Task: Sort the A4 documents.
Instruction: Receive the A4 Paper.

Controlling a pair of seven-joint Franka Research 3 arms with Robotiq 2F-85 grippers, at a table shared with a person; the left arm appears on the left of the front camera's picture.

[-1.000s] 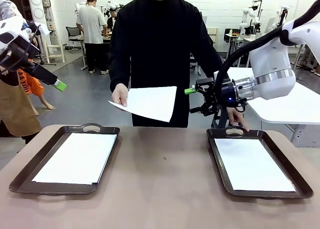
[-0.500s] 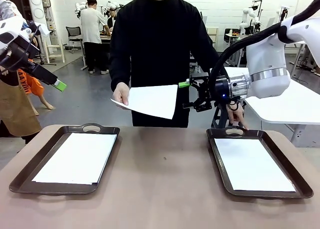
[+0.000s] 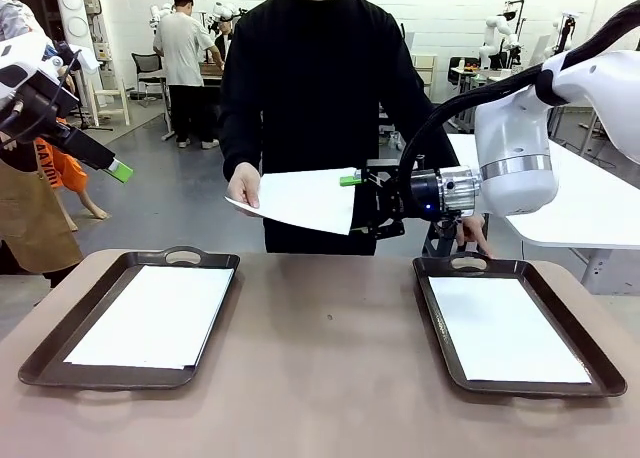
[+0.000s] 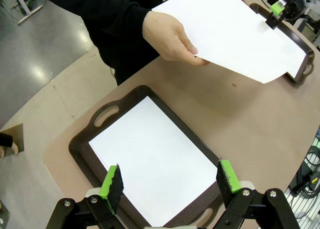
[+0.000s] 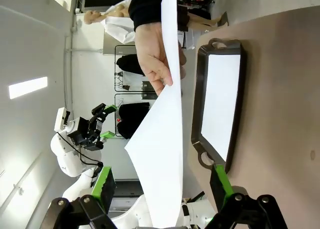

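The desk (image 3: 330, 378) carries two dark trays, the left tray (image 3: 130, 318) and the right tray (image 3: 520, 328), each with a white sheet lying flat on its floor. Across the desk a person holds out a third sheet (image 3: 305, 198) in one hand (image 3: 243, 186), above the desk's far edge and between the trays; the person's other hand (image 3: 476, 234) rests by the right tray's handle. Over the last second the right arm has swung inward from beside the right tray, and its right pincer (image 3: 358, 206) has closed the gap to the sheet's free edge. Its jaws stand wide apart, and in the right wrist view the paper's edge runs up between the two green pads, so the sheet sits inside the open jaws but is not clamped. The handover looks about to happen: the likely next step is to close on the paper, then carry it to a tray. The thin sheet may bend or slip if pinched too near the corner. The left pincer (image 4: 170, 181) hovers open and empty above the left tray, taking no part.
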